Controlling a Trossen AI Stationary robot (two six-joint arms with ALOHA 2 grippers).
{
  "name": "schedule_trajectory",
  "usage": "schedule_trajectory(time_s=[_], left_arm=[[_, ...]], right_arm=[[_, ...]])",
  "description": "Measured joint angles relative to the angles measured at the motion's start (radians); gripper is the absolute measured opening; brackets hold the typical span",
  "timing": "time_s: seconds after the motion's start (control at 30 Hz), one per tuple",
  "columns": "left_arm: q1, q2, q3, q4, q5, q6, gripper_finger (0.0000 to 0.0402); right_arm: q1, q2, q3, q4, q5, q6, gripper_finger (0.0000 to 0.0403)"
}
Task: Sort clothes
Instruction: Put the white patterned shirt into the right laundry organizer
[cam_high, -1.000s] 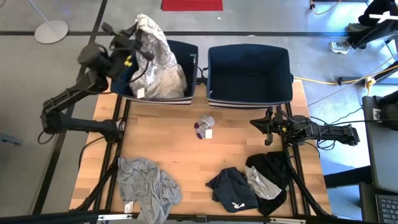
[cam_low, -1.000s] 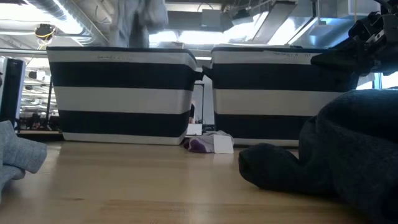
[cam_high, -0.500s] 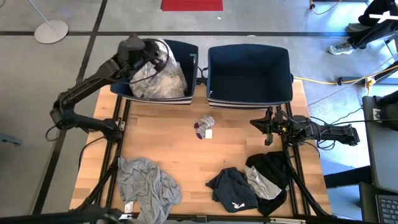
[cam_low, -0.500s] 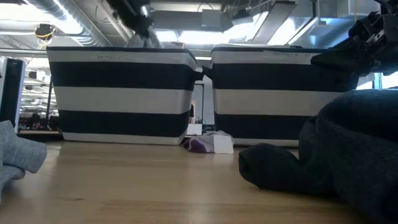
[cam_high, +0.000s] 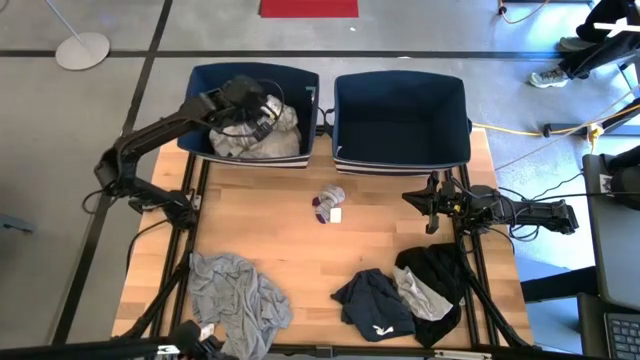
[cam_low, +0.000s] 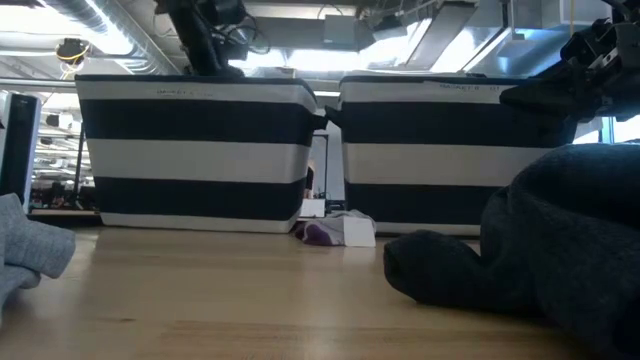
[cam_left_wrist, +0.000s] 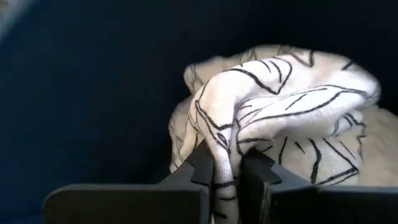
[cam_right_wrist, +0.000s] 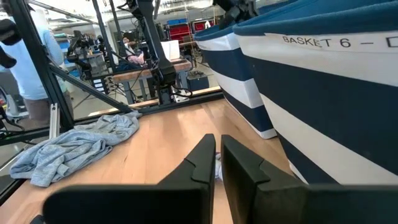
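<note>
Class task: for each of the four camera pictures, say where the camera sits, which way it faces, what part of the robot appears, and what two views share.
High: overhead, facing down; both arms, left end effector inside the left navy fabric bin.
Low: table height, facing the striped bins; arms above.
Left wrist: inside that bin, fingers pinching the white black-lined garment.
Right wrist: right end effector shut, facing across the wooden table.
Shared: high and right wrist both show the grey crumpled garment.

Navy bins, pale and dark clothes on a light wood table (cam_high: 270, 200)

White garment (cam_left_wrist: 280, 112) with thin black lines in the navy-and-white striped bin (cam_low: 195, 150); near it on the table: grey shirt (cam_high: 235, 295), navy top (cam_high: 372, 305), black garment (cam_high: 435, 268)
</note>
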Motion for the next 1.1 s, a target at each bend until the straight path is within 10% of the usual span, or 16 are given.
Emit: schedule_trajectory(time_s=[0.37, 0.8, 1.1], left_arm=[[-0.002, 0.057, 0.0, -0.051, 0.046, -0.042, 0.0035], [-0.002, 0.049, 0.042, -0.11, 0.048, -0.061, 0.0193], [-0.097, 0.012, 0.232, -0.212, 0.047, -0.133, 0.0223]], right_arm=[[0.0, 0.0, 0.0, 0.0, 0.0, -0.003, 0.003], [0.0, 0.0, 0.0, 0.001, 0.0, -0.007, 0.003], [0.0, 0.0, 0.0, 0.003, 0.0, -0.007, 0.003]])
